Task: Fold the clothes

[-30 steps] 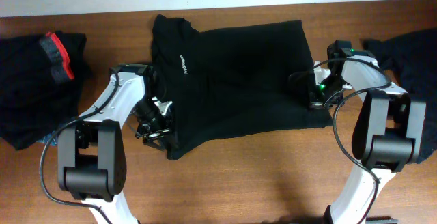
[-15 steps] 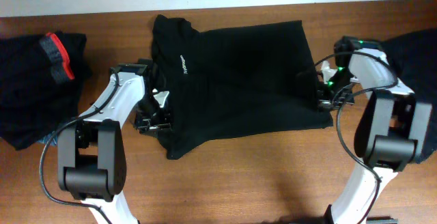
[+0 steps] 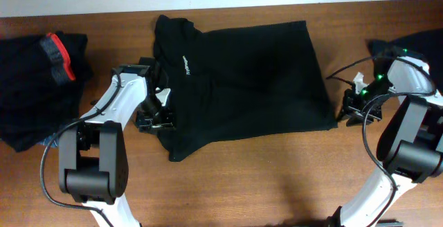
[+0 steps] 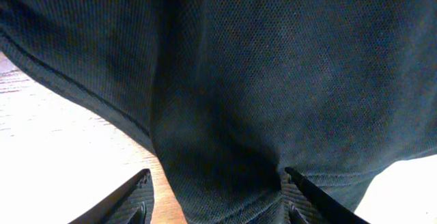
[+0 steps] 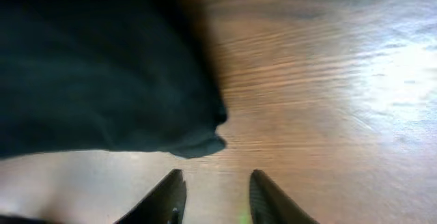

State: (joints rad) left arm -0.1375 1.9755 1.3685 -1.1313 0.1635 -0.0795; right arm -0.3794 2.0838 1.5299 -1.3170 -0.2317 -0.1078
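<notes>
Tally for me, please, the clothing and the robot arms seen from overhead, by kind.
Spread black shirt: 1
Dark clothing heaps: 2, one at each table end
Robot arms: 2
Total: 5

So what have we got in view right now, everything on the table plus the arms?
spread shirt: one, black with a small white logo, table centre, lying flat
garment pile: one heap, black with a red-orange band, far left; how many pieces cannot be told
dark garment: one, black, far right edge, partly behind the right arm
table: one, brown wood, under everything
left arm: one, white and black, lower left, reaching to the shirt's left edge
left gripper: one, black, open, shirt fabric between its fingers
right arm: one, white and black, lower right
right gripper: one, black, open over bare wood, just off the shirt's right corner
</notes>
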